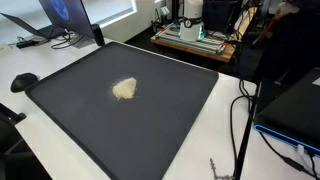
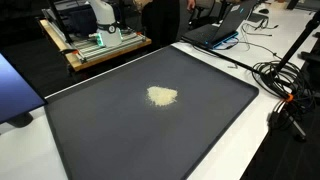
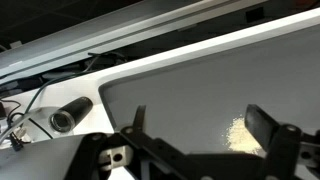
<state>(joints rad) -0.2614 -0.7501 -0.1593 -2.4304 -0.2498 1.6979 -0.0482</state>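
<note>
White tabletop (image 1: 60,62) carrying the whole arrangement, seen in both exterior views; on it lies a dark grey mat (image 1: 150,125), square, flat and faintly textured, with a raised dark border, covering most of the working surface; beyond the mat's far edge stands a wooden stand (image 2: 100,48) loaded with equipment, and a bundle of black cables (image 2: 282,75) trails over the table at one side; none of these touches the object of interest. Gripper (image 3: 200,135) shown only in the wrist view, its two dark fingers (image 3: 268,128) spread wide with nothing between them, hanging above the mat and apart from its surface; a black cylindrical item (image 3: 70,113) rests on the white table just off the mat's corner. Pale beige heap (image 1: 124,89), the smallest element, lying alone near the centre of the mat (image 2: 120,140), well apart from every edge; in the wrist view it appears as a light patch (image 3: 238,135) between the fingers and close to one of them. Its irregular, grainy outline suggests a small heap of loose grains, like rice or sand, though the frames are too coarse to be certain; judged so, it should be very light, loose and shifting, not fragile, likely to slip between the fingers and liable to flatten or scatter across the mat; the most promising hold appears to be across its raised middle, pinched from directly above with the fingertips reaching down to the mat surface.
</note>
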